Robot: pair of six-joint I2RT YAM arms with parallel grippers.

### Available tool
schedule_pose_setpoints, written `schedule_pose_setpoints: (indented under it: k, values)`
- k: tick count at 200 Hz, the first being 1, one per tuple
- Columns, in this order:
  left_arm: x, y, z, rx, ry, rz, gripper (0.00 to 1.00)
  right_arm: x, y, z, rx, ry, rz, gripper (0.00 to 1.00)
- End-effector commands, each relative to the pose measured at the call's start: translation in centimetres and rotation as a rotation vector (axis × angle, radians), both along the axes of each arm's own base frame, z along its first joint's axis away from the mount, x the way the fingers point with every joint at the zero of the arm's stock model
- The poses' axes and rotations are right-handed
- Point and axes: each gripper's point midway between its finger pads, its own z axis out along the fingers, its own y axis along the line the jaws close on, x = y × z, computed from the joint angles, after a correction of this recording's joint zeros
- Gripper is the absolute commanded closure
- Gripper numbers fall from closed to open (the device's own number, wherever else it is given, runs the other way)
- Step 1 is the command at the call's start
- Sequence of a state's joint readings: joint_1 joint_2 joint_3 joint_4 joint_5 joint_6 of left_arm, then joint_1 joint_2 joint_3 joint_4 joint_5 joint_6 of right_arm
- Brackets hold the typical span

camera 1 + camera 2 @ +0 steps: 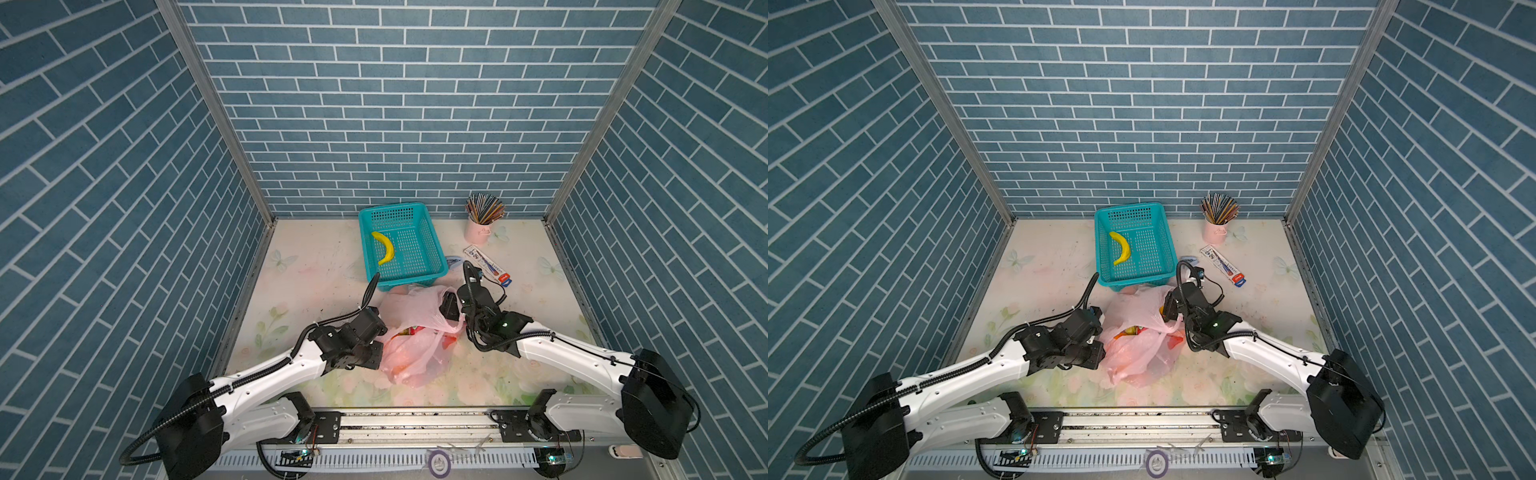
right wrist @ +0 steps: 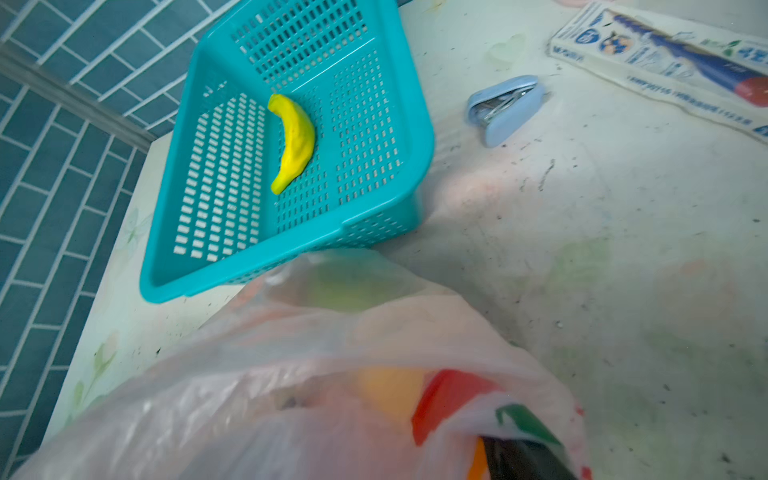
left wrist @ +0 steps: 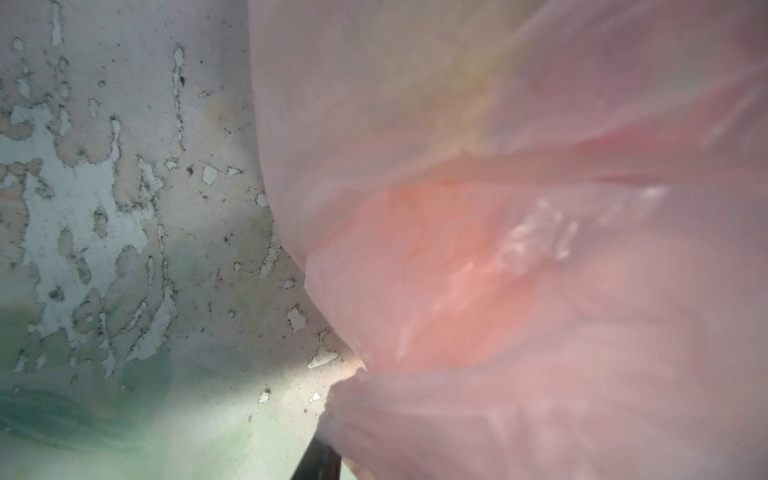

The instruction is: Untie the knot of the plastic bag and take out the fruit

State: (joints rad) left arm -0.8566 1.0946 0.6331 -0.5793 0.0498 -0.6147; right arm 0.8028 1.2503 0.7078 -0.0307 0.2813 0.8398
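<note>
I see no knot: the plastic bag (image 1: 415,355) gapes on the bench (image 1: 316,270) by the basket (image 1: 392,206), fruit (image 1: 408,331) still inside, left end effector (image 1: 379,343) and right end effector (image 1: 449,309) at its rim, whether gripping I cannot tell.

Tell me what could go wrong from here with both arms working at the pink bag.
1. The left hand and right hand are at opposite sides of the thin plastic bag; pulling apart may tear the film.
2. Some fruit shows at the bag's open mouth; tilting could spill it across the table.
3. The bag's far edge lies right by the teal basket; dragging may shove it.
</note>
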Motion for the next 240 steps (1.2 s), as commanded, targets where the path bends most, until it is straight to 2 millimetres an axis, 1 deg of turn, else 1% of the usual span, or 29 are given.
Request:
schedule_pose_setpoints:
  k: [1,11,25,51,62,74,87,103,117,130,145,159,178,201,217,240]
  values:
    - [0.1,0.4,0.4,-0.009,-0.012,0.016,0.69,0.1,-1.0,0.8,-0.002,-0.013,-0.014,0.30]
    - [0.4,-0.1,1.2,-0.040,-0.035,0.007,0.66,-0.4,-0.5,1.1,0.011,-0.011,0.031,0.29]
    - [0.8,-0.8,2.5,-0.088,-0.071,-0.007,0.59,-1.4,0.3,1.5,0.041,0.002,0.095,0.28]
    - [1.7,-1.9,5.8,-0.163,-0.171,-0.040,0.38,-3.8,2.0,2.6,0.116,-0.001,0.226,0.26]
    - [2.2,-2.1,7.2,-0.187,-0.218,-0.047,0.31,-4.8,2.5,3.1,0.134,-0.008,0.262,0.25]
    - [2.6,-2.2,8.8,-0.204,-0.269,-0.054,0.26,-5.8,2.9,3.5,0.138,-0.009,0.286,0.24]
    - [3.0,-2.1,10.3,-0.215,-0.312,-0.058,0.23,-6.7,3.2,3.8,0.136,-0.004,0.299,0.24]
    - [3.4,-2.3,12.0,-0.227,-0.361,-0.072,0.22,-7.8,4.0,4.2,0.146,-0.009,0.338,0.25]
    - [3.4,-3.0,13.5,-0.263,-0.392,-0.110,0.22,-8.5,4.8,4.1,0.145,-0.003,0.367,0.25]
    - [3.3,-3.8,14.3,-0.296,-0.409,-0.146,0.21,-9.1,5.6,4.0,0.142,0.001,0.398,0.25]
    - [3.5,-4.4,14.8,-0.310,-0.428,-0.173,0.20,-9.6,6.5,3.2,0.128,0.016,0.438,0.25]
    - [4.1,-4.5,14.7,-0.292,-0.439,-0.165,0.20,-10.0,7.1,2.0,0.115,0.054,0.469,0.26]
    - [5.1,-4.7,14.4,-0.258,-0.447,-0.143,0.19,-11.0,7.9,0.5,0.092,0.109,0.530,0.30]
    - [6.0,-5.1,14.2,-0.244,-0.445,-0.115,0.19,-13.6,8.4,-1.2,0.062,0.177,0.625,0.34]
    - [6.4,-5.3,13.8,-0.241,-0.436,-0.101,0.20,-15.5,8.2,-2.3,0.045,0.228,0.674,0.39]
    - [6.7,-5.6,13.5,-0.237,-0.428,-0.097,0.20,-18.1,8.3,-3.0,0.061,0.278,0.749,0.45]
